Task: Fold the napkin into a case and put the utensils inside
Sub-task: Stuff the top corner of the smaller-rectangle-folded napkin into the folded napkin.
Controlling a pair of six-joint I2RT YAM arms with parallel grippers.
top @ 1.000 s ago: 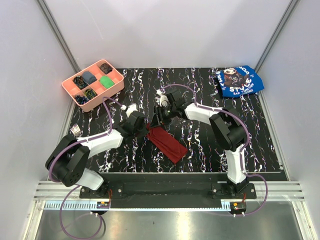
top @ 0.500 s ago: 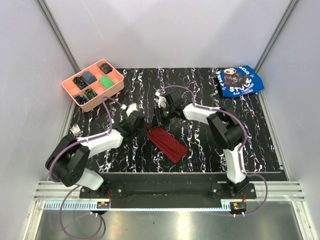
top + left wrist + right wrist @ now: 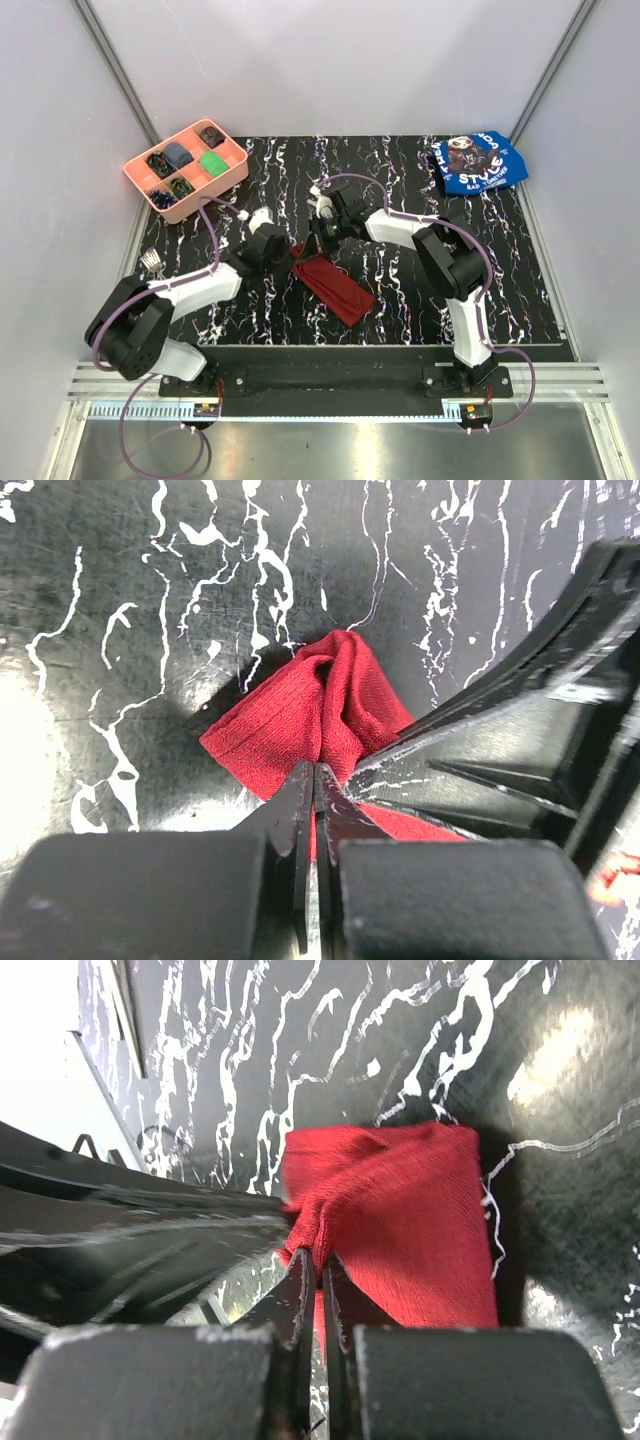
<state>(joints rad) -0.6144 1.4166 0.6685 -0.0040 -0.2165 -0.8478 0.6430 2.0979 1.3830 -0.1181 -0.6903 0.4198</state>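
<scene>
Napkin, folded into a narrow dark red strip, lies on the black, white-veined tabletop, to the near right of the pink tray and well apart from it. The strip runs slantwise, one end pointing back toward the tray and the other away from it, toward the near edge.

Both arms meet at the end closer to the tray. The left arm reaches in from the tray's near side. Its jaws are pressed flat together with a bunched fold of the red cloth pinched between them, as the left wrist view shows. The right arm comes in from the side away from the tray. Its jaws are likewise closed on that same end, with a ridge of cloth gathered between the tips. The two sets of jaws stand just beside each other, and each shows as a black shape in the other's wrist view. Around the two pinches the cloth is puckered rather than flat.

A silver utensil with tines lies on the near side of the tray, close by the left arm. The tray's compartments hold small dark, blue and green items. A blue printed cloth lies far to the right of the tray.
</scene>
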